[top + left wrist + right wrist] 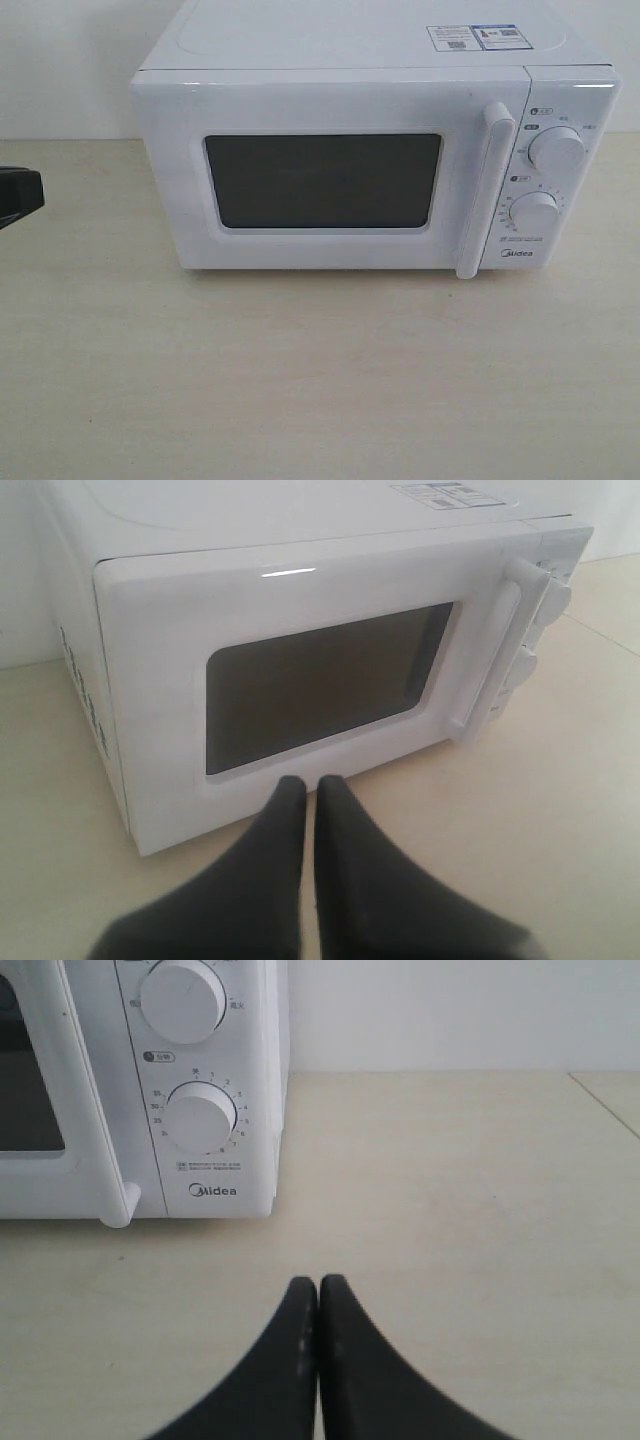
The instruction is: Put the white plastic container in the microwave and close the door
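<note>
The dark rectangular window (322, 180) of the white side-hinged door (180, 170) shows nothing of the inside of the large white Midea microwave (350, 40), and the print on the blue-and-white stickers (472, 37) on its top is too small to read. In the exterior view only a black piece of the left arm (18, 195) shows (the rest is cut off by the picture's edge), and in the left wrist view the long white handle (495, 650) hides only a part of both round white knobs (556, 598).
</note>
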